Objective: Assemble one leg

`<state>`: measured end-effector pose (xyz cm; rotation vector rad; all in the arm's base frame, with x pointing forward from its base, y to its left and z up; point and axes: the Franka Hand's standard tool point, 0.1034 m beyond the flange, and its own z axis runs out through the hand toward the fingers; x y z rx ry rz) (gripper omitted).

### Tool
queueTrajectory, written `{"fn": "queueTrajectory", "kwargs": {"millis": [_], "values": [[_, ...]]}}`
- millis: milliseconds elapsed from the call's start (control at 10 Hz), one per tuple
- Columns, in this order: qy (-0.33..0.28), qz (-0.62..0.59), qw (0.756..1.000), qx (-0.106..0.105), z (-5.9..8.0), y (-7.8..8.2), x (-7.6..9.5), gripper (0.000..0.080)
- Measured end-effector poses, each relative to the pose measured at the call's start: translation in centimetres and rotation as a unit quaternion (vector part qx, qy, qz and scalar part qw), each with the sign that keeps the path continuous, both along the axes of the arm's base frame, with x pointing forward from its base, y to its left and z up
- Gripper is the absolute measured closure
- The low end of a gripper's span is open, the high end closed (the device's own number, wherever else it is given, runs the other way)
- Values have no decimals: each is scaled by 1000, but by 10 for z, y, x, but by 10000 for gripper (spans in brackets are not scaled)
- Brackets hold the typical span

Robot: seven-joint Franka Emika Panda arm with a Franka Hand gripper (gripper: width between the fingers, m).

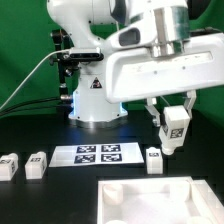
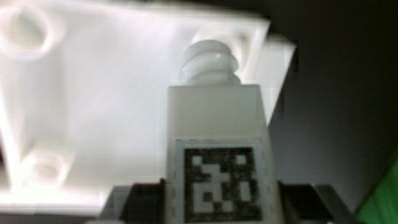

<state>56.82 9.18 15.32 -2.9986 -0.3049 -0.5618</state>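
Note:
My gripper (image 1: 175, 140) is shut on a leg (image 1: 177, 126), a small white block with a square marker on its face, and holds it in the air above the table at the exterior view's right. In the wrist view the held leg (image 2: 217, 130) fills the middle, its threaded tip pointing toward the large white tray-like piece (image 2: 89, 90) beneath. That tray (image 1: 150, 200) lies at the front right of the exterior view. Three more legs lie on the table: two at the left (image 1: 8, 168) (image 1: 36, 165) and one (image 1: 154, 160) below the gripper.
The marker board (image 1: 97, 154) lies flat in the middle of the black table, before the robot base (image 1: 95, 100). A green backdrop stands behind. Cables run along the left rear.

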Motion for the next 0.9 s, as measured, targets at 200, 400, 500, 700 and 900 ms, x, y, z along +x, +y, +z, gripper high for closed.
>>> {"fn": "queueTrajectory", "kwargs": {"millis": [200,400,500,700,900], "values": [[-79,0,997,3,4,-8,33,509],[-157,-7,988,-5,-14,-21,17,509],[-143,-9,990,-5,-23,-24,14,509],[-123,-7,992,-5,-27,-24,12,509],[-99,1,995,-2,-32,-26,24,509]]}}
